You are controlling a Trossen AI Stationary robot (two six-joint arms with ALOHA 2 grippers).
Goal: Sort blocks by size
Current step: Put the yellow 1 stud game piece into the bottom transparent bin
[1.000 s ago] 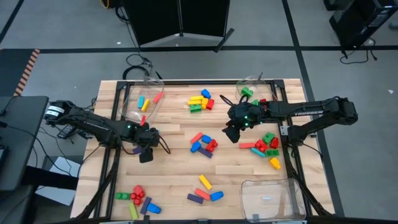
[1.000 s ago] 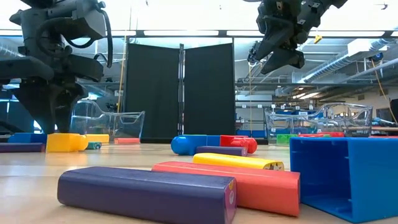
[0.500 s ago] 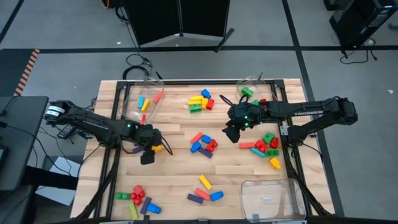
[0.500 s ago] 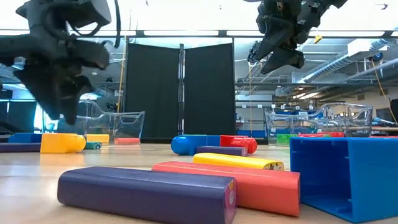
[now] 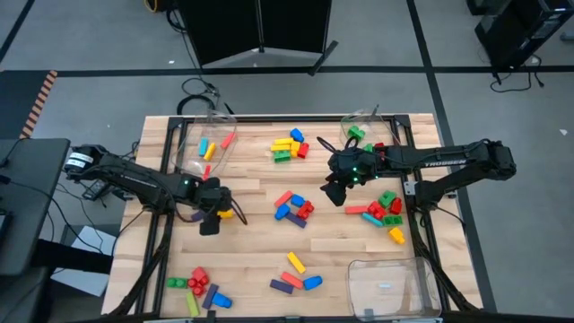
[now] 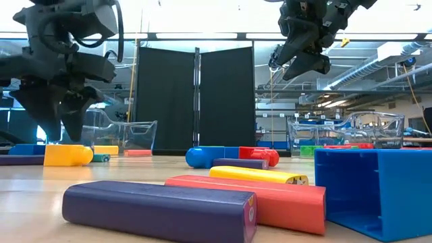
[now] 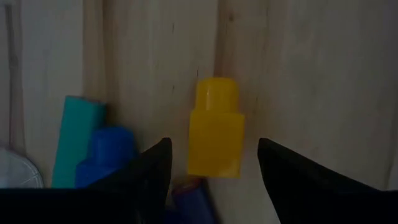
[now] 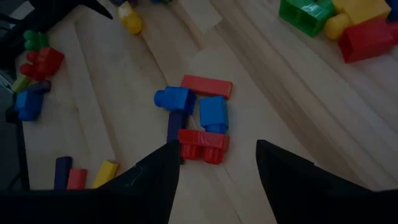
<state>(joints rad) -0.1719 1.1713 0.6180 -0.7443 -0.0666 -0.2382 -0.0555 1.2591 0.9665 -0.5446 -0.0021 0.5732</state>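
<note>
A short yellow block [image 7: 214, 130] lies flat on the wooden table [image 5: 251, 251], a teal bar [image 7: 73, 146] and a blue block [image 7: 111, 152] beside it. My left gripper [image 5: 211, 222] hangs open just above the yellow block, pointing steeply down, one finger on either side of its near end and clear of it. My right gripper [image 5: 335, 192] is open and raised over the table's middle. It looks down on a cluster of red and blue blocks [image 8: 199, 124] and touches none.
Clear bins stand at the far left [image 5: 208, 144], far right [image 5: 369, 130] and near right [image 5: 386, 287]. Loose blocks lie in groups at the far middle [image 5: 289, 146], right [image 5: 384, 211], near left [image 5: 199, 289] and near middle [image 5: 296, 274].
My left gripper has risen a little from the yellow block and rolled about its own axis, its fingers equally far apart. The yellow block has slid slightly on the table and now shows beside the gripper from above.
</note>
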